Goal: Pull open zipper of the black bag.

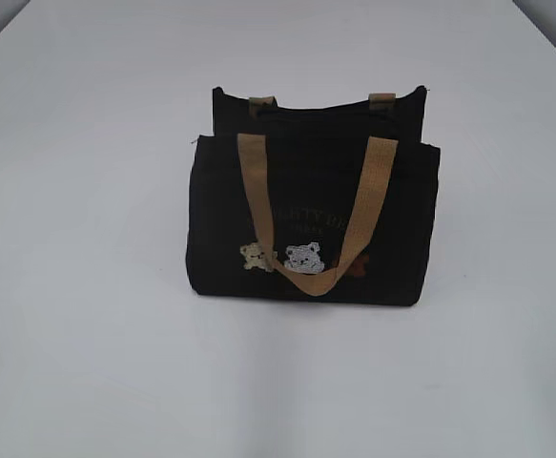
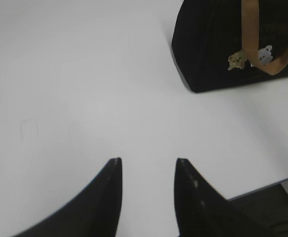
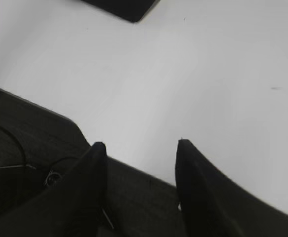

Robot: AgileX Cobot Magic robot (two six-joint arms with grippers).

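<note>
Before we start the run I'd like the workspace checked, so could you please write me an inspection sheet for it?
Surface: white table, bare around the bag; a small dark mark shows in the right wrist view.
Job's things: black bag stands upright mid-table, tan handle hanging down its front over the embroidered bears. The zipper along the top rim is too dark to make out.
Clutter: nothing seen.
Grippers: left gripper open and empty over bare table, bag ahead to its right; right gripper open and empty at the table's edge, away from the bag.
Cables: thin wires below the table edge, right wrist view.
Surroundings: dark floor beyond the table edge.
</note>
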